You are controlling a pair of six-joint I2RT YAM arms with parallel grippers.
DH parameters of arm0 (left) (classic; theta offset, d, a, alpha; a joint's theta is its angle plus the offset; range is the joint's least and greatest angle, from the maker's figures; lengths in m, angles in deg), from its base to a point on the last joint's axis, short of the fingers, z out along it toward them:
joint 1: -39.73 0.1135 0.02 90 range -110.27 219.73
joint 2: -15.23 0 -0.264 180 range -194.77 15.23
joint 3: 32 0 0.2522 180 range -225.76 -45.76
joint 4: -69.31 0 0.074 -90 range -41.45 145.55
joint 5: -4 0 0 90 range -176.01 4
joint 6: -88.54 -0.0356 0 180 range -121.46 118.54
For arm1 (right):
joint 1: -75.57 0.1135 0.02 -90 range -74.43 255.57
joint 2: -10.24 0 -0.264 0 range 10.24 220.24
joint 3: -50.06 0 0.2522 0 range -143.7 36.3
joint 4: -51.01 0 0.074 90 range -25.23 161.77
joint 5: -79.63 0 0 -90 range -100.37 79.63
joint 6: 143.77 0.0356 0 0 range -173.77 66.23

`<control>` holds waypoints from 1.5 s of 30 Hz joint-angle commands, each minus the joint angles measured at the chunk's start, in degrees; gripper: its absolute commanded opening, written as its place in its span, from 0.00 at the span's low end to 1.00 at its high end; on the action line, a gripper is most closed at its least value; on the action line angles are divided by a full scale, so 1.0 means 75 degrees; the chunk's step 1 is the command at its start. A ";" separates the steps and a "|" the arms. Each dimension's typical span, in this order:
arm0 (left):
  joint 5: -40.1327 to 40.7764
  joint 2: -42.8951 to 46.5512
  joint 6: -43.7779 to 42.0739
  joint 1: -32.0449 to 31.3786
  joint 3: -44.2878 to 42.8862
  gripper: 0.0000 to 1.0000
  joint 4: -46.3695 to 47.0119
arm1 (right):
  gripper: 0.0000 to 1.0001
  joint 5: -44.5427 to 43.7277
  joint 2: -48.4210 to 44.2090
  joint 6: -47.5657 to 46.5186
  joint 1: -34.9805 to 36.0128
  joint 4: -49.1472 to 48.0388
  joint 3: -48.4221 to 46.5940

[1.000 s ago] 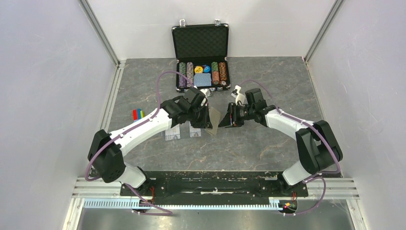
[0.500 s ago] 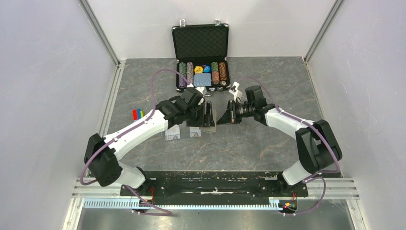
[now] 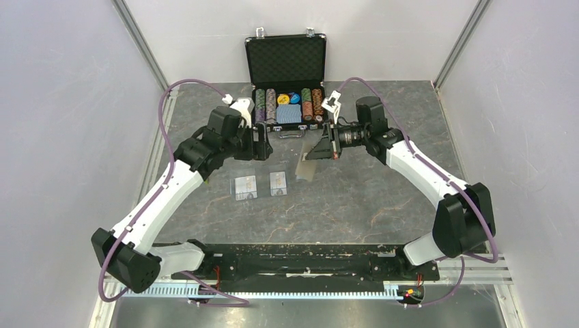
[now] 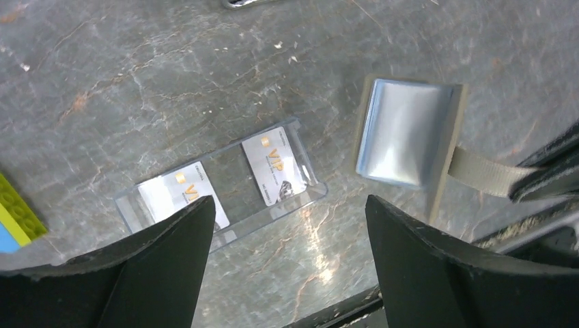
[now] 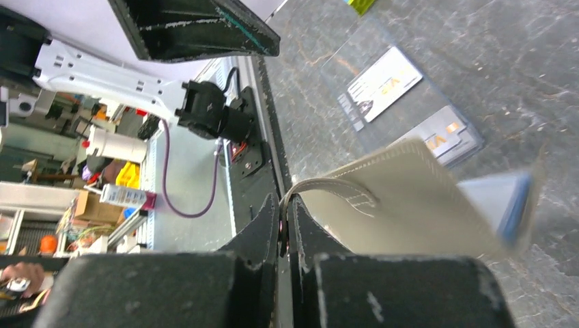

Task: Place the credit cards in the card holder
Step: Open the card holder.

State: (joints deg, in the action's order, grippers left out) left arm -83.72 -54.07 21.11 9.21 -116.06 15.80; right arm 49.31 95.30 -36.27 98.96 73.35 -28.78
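Two whitish credit cards with gold marks lie on the table inside clear sleeves; the left wrist view shows the same cards. The taupe card holder hangs open just right of them, its pale blue lining showing. My right gripper is shut on the holder's tab strap and holds it above the table. My left gripper stands open and empty, back and to the left of the holder, above the cards.
An open black poker-chip case stands at the back centre, close behind both grippers. Small coloured bricks lie left of the sleeves. Grey walls close in both sides of the table.
My left gripper opened, let go of the card holder and drew back up and to the left. My right gripper shut on the tab and now carries the holder alone, slightly farther back.
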 commanded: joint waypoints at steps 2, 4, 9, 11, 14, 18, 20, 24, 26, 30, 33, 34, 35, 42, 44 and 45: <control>-0.1930 0.0049 -0.2205 0.0343 -0.0438 0.87 -0.0106 | 0.00 0.1240 -0.0079 -0.0726 -0.0001 0.0521 -0.0437; -0.2450 -0.0048 -0.2637 0.0375 -0.0523 0.87 -0.0099 | 0.00 0.1508 -0.0067 -0.0741 -0.0003 0.0535 -0.0451; -0.3911 -0.0492 -0.3825 0.0390 -0.0673 0.90 -0.0146 | 0.00 0.1976 -0.0117 -0.0777 0.0003 0.0522 -0.0475; -0.4246 -0.0697 -0.3995 0.0379 -0.0741 0.94 -0.0178 | 0.00 0.2123 -0.0128 -0.0751 -0.0003 0.0526 -0.0504; -0.4808 -0.0807 -0.4184 0.0345 -0.0573 1.00 0.0101 | 0.00 0.2332 -0.0117 -0.0722 -0.0002 0.0526 -0.0567; -0.5007 -0.0624 -0.4235 0.0064 0.0070 1.00 0.1281 | 0.00 0.2499 -0.0124 -0.0665 0.0003 0.0504 -0.0618; -0.4933 -0.0438 -0.4303 -0.0183 0.0553 1.00 0.2028 | 0.00 0.2521 -0.0123 -0.0650 0.0011 0.0498 -0.0625; -0.4566 -0.0261 -0.4386 -0.0691 0.1160 1.00 0.3317 | 0.00 0.2597 -0.0136 -0.0617 0.0020 0.0486 -0.0604; -0.4432 -0.0372 -0.4409 -0.0924 0.1200 1.00 0.3574 | 0.00 0.2598 -0.0134 -0.0609 0.0034 0.0489 -0.0604; -0.4219 -0.0635 -0.4293 -0.1274 0.1000 1.00 0.3794 | 0.00 0.2625 -0.0114 -0.0597 0.0079 0.0485 -0.0572; -0.4169 -0.0714 -0.4097 -0.1367 0.1015 1.00 0.4103 | 0.00 0.2607 -0.0114 -0.0601 0.0079 0.0475 -0.0524; -0.4219 -0.0733 -0.4097 -0.1379 0.1030 1.00 0.4137 | 0.00 0.2601 -0.0105 -0.0605 0.0080 0.0483 -0.0511; -0.4231 -0.0753 -0.4096 -0.1379 0.1036 1.00 0.4139 | 0.00 0.2601 -0.0113 -0.0608 0.0080 0.0480 -0.0510; -0.4308 -0.0948 -0.4019 -0.1409 0.1065 0.99 0.4160 | 0.00 0.2635 -0.0124 -0.0602 0.0085 0.0463 -0.0502; -0.4244 -0.1020 -0.3983 -0.1438 0.1048 0.99 0.4220 | 0.00 0.2681 -0.0128 -0.0597 0.0091 0.0463 -0.0477; -0.4116 -0.1046 -0.3988 -0.1475 0.1026 1.00 0.4221 | 0.00 0.2723 -0.0137 -0.0598 0.0087 0.0465 -0.0458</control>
State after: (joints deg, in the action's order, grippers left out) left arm -116.33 -60.62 -8.88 -0.98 -106.97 43.36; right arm 67.19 95.32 -40.80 99.14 78.40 -30.96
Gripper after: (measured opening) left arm 0.994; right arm 0.026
